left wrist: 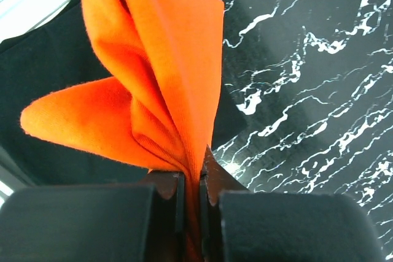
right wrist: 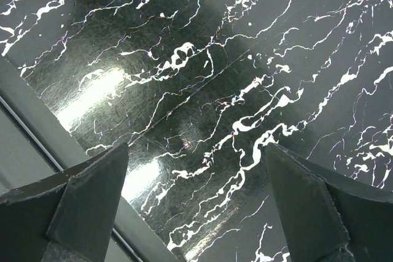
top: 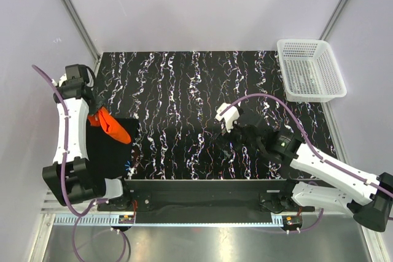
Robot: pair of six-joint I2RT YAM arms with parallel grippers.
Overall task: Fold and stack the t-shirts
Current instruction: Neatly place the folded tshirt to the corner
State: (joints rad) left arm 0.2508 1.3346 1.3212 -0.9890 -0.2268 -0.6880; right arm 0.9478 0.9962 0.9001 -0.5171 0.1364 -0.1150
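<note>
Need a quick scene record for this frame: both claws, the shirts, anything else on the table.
left claw: shut on orange shirt
orange shirt: bunched, not folded, over the black shirt's far edge
black shirt: folded rectangle, near-left corner of mat
right claw: open, holding nothing, over bare mat
basket: white mesh, far right, over the mat's corner
</note>
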